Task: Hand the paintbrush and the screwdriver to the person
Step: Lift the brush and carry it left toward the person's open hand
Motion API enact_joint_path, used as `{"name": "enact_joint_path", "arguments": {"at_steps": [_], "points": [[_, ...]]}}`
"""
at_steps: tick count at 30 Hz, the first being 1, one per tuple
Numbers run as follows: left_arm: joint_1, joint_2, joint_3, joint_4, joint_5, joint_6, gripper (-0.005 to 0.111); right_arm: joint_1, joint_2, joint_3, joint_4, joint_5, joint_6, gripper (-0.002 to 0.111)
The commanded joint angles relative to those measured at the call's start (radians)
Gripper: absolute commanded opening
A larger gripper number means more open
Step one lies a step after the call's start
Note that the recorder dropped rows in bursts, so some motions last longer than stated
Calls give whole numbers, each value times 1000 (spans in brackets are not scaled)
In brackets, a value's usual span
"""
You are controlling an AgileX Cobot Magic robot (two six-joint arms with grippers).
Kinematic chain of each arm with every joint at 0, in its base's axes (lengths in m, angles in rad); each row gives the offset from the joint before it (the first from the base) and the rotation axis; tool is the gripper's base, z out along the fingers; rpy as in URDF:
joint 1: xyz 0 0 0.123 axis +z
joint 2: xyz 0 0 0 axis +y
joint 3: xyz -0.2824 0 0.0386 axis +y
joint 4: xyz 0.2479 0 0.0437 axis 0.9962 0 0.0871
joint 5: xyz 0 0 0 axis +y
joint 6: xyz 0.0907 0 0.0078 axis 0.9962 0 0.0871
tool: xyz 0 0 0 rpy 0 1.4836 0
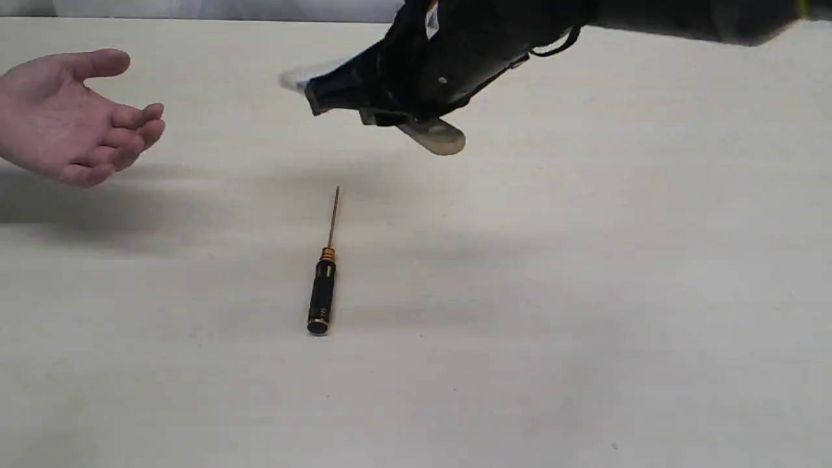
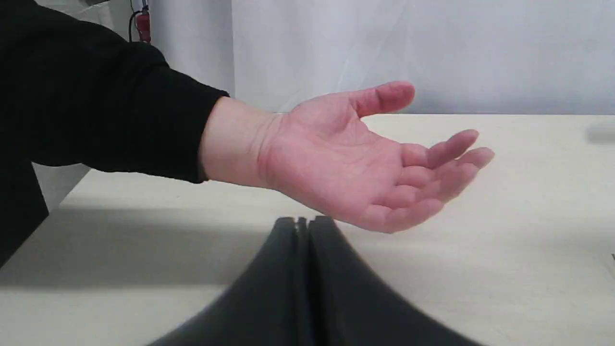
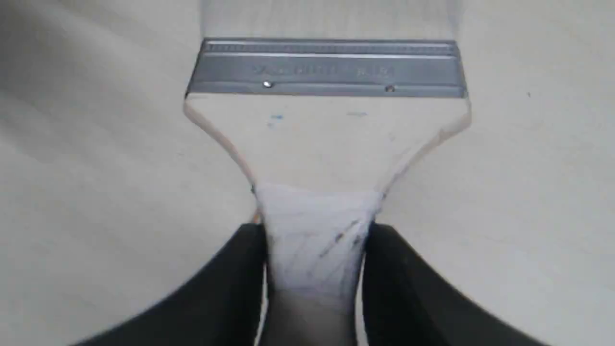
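Note:
My right gripper (image 1: 344, 97) hangs above the far middle of the table, shut on the paintbrush (image 1: 437, 137). In the right wrist view the black fingers (image 3: 230, 269) clamp the pale wooden handle of the paintbrush (image 3: 326, 134), with the silver ferrule (image 3: 326, 67) beyond them and the bristles running out of the frame. The screwdriver (image 1: 323, 286) lies on the table below and nearer, shaft pointing away. The person's open hand (image 1: 71, 123) waits palm up at the far left, apart from the brush. My left gripper (image 2: 302, 223) is shut and empty, well back from the hand (image 2: 355, 158).
The pale table (image 1: 585, 292) carries only the screwdriver. The person's black sleeve (image 2: 96, 96) reaches in from the table's side. A white curtain (image 2: 384, 48) closes off the back.

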Motion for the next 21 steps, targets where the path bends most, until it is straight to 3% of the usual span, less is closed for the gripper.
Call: {"name": "enact_joint_path", "arguments": {"at_steps": [1, 10, 19, 21], "points": [[-6, -2, 2, -5, -10, -2, 0, -2, -52, -3, 114, -47, -108, 5], [-6, -2, 2, 0, -11, -2, 0, 3, 47, -155, 762, -85, -726, 5], [-6, -2, 2, -2, -11, -2, 0, 126, 278, -353, 777, -104, -883, 5], [-6, -2, 2, -2, -11, -2, 0, 128, 327, -385, 782, -90, -871, 10]]}}
